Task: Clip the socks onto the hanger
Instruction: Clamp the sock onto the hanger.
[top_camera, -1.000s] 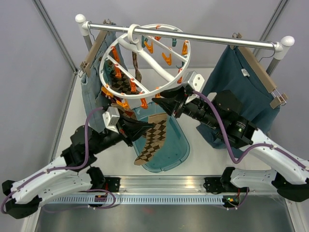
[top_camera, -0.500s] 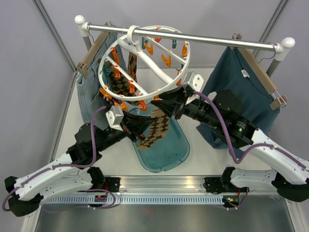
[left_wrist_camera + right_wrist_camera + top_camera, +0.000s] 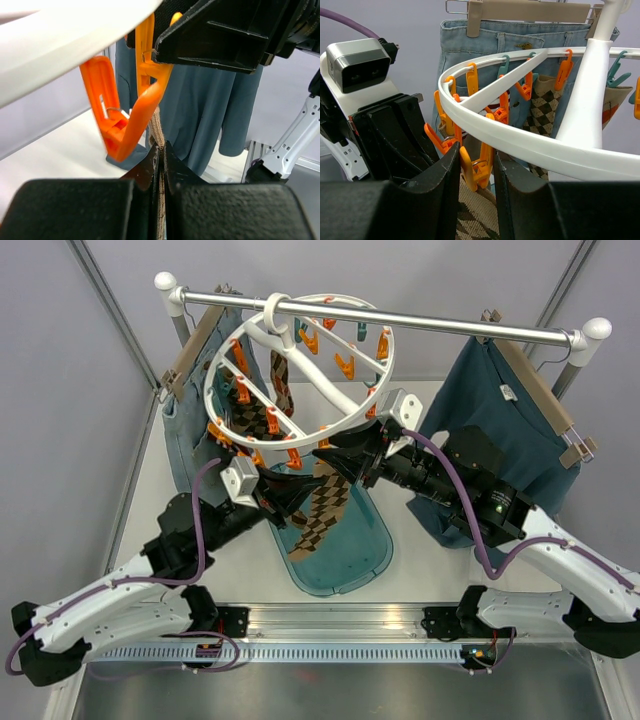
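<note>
The white ring hanger (image 3: 208, 390) hangs from the rail by its hook, with orange and teal clothespins round it. Two argyle socks (image 3: 262, 418) hang clipped inside it, also seen in the right wrist view (image 3: 542, 107). My left gripper (image 3: 290, 490) is shut on the edge of another argyle sock (image 3: 322, 505), held up just under the near rim. In the left wrist view this sock's edge (image 3: 159, 130) rises from the gripper (image 3: 162, 147) beside an orange clothespin (image 3: 135, 110). My right gripper (image 3: 476, 160) is shut on an orange clothespin (image 3: 477, 167) under the rim (image 3: 530, 145).
Blue-grey jeans (image 3: 185, 440) hang on a wooden hanger at the rail's left end, a teal sweater (image 3: 500, 410) at its right end. The metal rail (image 3: 430, 318) spans the back. A teal translucent tray (image 3: 350, 560) lies on the table below the sock.
My left gripper has lifted the sock up and closer to the hanger's near rim. The ring has swung slightly to the left. My right gripper has stayed at the clothespin.
</note>
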`<action>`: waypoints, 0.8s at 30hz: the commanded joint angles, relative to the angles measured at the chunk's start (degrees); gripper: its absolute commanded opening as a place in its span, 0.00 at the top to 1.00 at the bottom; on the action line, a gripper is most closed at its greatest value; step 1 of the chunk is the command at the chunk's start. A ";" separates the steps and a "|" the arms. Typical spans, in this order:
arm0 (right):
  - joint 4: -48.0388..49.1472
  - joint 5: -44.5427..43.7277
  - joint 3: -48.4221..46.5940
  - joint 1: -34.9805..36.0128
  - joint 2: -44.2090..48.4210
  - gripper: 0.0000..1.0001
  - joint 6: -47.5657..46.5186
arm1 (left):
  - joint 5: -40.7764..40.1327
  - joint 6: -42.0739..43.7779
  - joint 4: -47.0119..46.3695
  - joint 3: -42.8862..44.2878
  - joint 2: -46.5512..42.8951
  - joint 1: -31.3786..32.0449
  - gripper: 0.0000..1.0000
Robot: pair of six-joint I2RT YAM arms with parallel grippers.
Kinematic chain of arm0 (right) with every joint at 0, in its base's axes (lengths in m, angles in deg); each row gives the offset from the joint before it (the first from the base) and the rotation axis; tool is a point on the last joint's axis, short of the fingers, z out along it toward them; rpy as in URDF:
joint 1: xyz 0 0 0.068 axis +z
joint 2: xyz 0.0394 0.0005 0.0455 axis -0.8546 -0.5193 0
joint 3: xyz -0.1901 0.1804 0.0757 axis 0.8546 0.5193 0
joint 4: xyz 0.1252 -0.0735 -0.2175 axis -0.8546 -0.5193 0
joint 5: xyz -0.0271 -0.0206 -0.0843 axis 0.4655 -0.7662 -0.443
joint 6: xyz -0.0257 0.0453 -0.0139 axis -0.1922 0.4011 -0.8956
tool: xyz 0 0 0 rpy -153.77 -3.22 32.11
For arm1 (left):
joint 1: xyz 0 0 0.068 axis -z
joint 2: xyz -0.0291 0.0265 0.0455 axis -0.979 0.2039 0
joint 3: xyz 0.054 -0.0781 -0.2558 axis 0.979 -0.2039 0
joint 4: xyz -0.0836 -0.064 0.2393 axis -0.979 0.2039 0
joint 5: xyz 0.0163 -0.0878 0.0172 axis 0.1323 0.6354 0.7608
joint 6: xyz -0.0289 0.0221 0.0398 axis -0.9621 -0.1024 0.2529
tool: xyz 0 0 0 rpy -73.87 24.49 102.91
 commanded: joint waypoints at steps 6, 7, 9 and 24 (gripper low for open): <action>-0.98 3.73 -2.38 0.12 1.13 1.00 1.03 | -1.49 2.47 -3.23 3.31 1.18 -0.01 0.98; -1.07 3.90 -2.38 0.12 1.04 1.00 0.95 | -1.49 2.47 -3.40 3.22 1.27 0.08 0.98; -1.42 3.99 -2.47 0.12 1.13 1.00 0.95 | -1.49 2.55 -3.49 3.39 1.35 -0.01 0.98; -2.39 4.96 -2.91 0.12 0.07 1.00 0.51 | -1.49 3.26 -3.58 5.06 2.67 -0.01 0.98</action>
